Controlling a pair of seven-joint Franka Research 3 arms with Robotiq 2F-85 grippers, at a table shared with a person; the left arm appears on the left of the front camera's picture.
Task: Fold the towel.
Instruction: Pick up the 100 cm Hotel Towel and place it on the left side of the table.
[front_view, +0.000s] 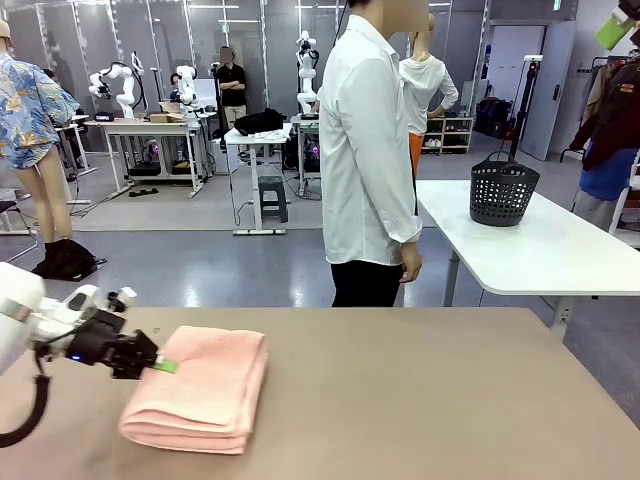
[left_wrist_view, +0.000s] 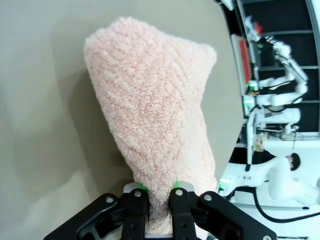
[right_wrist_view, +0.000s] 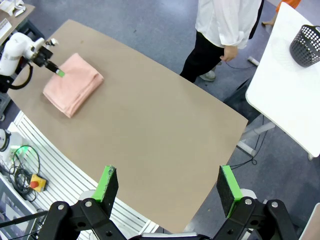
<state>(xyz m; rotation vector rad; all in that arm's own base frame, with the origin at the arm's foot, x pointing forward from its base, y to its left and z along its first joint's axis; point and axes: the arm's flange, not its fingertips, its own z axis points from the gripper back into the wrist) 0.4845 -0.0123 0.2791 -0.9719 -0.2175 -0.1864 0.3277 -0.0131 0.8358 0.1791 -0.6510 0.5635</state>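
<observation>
Left gripper (front_view: 160, 365) is seen low over the brown table (front_view: 420, 400) at the near-left, its green pads pinched onto the left edge of the towel (front_view: 200, 388). From the left wrist camera the two fingers (left_wrist_view: 135, 210) are seen drawn nearly together with a thin fold of pink terry clamped between them; the left gripper (left_wrist_view: 159, 200) is thus closed on cloth, not on air. The towel (left_wrist_view: 155, 125) is shown stretching away from the pads as a thick, rounded bundle lying on the table (left_wrist_view: 40, 100).

The towel is noted as already folded into a compact stack of several layers, resting flat on the near-left part of the table, with layered edges visible along its near side. In the right wrist view it (right_wrist_view: 73, 83) is seen as a small pink rectangle near the table's far-left corner, the left gripper (right_wrist_view: 59, 73) touching its edge.

Right gripper (right_wrist_view: 167, 187) is held high above the table (right_wrist_view: 165, 130), well apart from the towel, its green-padded fingers (right_wrist_view: 107, 182) spread wide with nothing between them.

A person in a white shirt (front_view: 368, 150) is seen standing at the far side of the table, hands down and clear of the towel. A dark basket (front_view: 503, 190) is noted on a separate white table (front_view: 540, 250) behind.
</observation>
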